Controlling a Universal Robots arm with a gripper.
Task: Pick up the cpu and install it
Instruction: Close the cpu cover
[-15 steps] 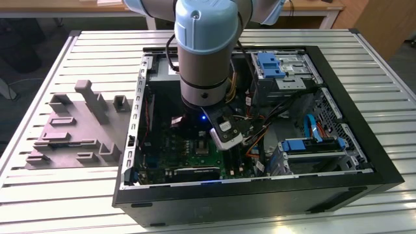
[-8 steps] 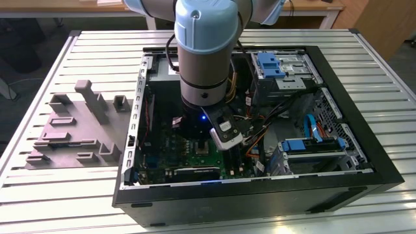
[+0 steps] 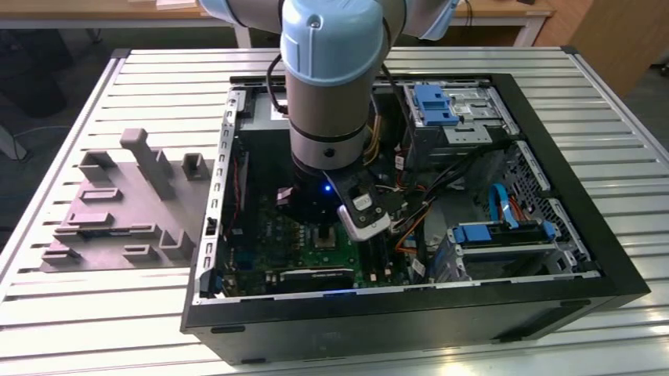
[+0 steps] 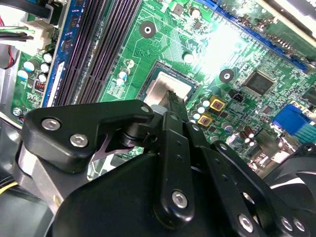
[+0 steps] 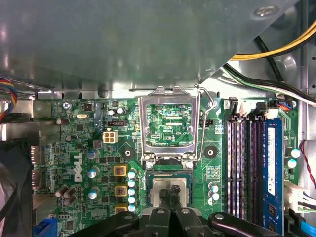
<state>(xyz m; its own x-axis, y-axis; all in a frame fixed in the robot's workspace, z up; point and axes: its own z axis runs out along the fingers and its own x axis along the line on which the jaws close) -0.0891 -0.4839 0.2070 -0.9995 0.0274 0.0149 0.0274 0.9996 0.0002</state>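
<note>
The cpu (image 5: 183,195) (image 4: 159,92) is a pale silvery square lying flat in its socket on the green circuit board (image 5: 84,148) (image 4: 168,44). The socket's metal frame (image 5: 141,129) stands flipped up beside it. In both wrist views my gripper (image 5: 171,190) (image 4: 173,95) sits right over the middle of the cpu. Its thin black fingertips are drawn together, at or just above the chip's top. They do not reach the chip's edges. In the exterior view the arm (image 3: 329,94) reaches straight down into the open computer case (image 3: 418,313).
Black memory slots (image 5: 242,168) (image 4: 98,49) run alongside the socket. Yellow and black cables (image 5: 276,54) and the case's metal wall (image 5: 123,44) hang close by. A blue drive cage (image 3: 434,102) sits inside the case. A grey fixture block (image 3: 115,211) lies outside it on the exterior view's left.
</note>
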